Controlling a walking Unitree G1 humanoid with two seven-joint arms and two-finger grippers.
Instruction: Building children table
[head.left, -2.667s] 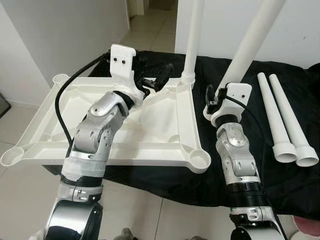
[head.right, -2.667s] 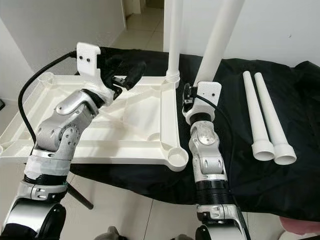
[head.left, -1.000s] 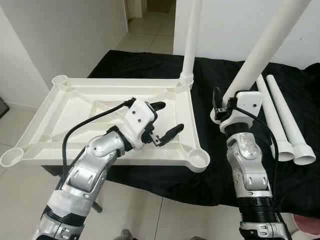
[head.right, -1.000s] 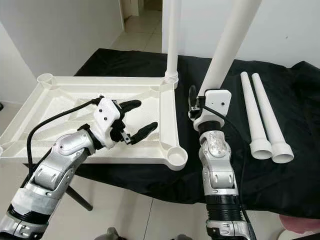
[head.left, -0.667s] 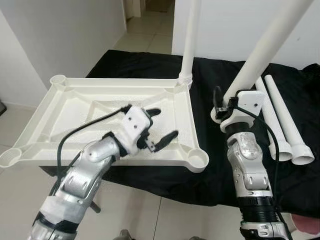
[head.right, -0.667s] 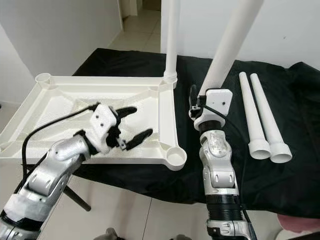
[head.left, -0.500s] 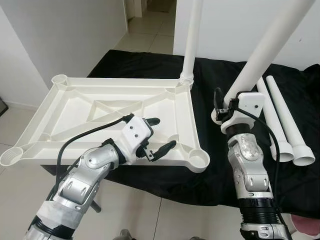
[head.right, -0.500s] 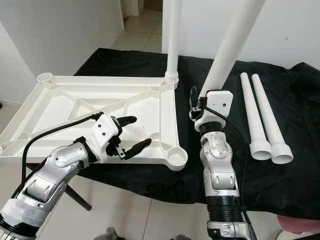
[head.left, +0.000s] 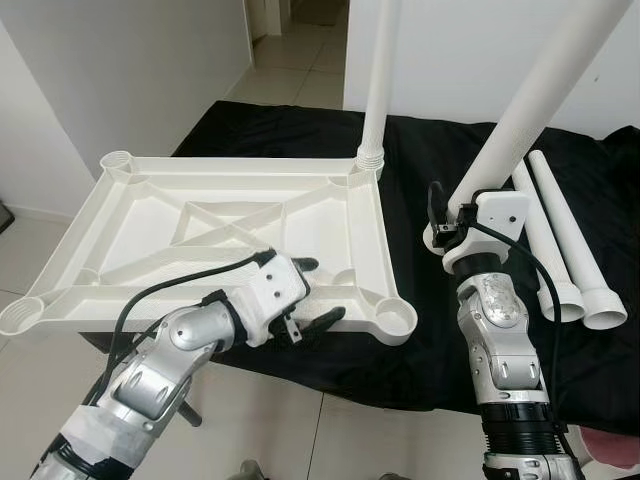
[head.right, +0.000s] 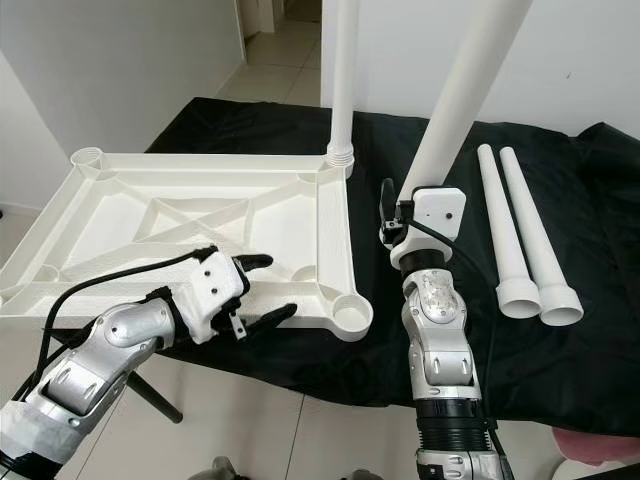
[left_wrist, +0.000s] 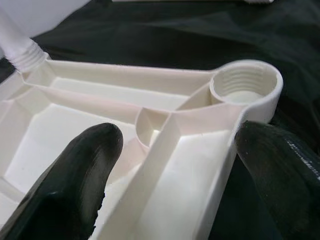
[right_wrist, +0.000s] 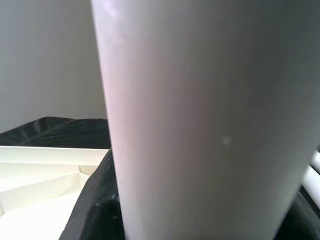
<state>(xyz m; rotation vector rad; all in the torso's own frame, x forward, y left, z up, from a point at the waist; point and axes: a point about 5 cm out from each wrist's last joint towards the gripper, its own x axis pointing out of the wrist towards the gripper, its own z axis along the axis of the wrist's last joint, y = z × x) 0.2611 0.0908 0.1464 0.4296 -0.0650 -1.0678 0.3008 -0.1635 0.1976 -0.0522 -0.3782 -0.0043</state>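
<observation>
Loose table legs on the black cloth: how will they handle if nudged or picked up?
The two loose legs are round tapered tubes lying flat, so they would likely roll, curving toward their narrow ends. They look like hollow plastic, probably light and stiff. The smooth surface may slip between the fingers; the black cloth may damp rolling.

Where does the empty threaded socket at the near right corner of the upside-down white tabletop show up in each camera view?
Left eye view: empty socket, lower centre, just right of the left gripper.
Right eye view: lower centre, again right of that gripper.
Left wrist view: upper right, beyond the open jaws.
Right wrist view: not in it; the held leg blocks most of it.
Shared landmark: the upright leg screwed into the far corner.
</observation>
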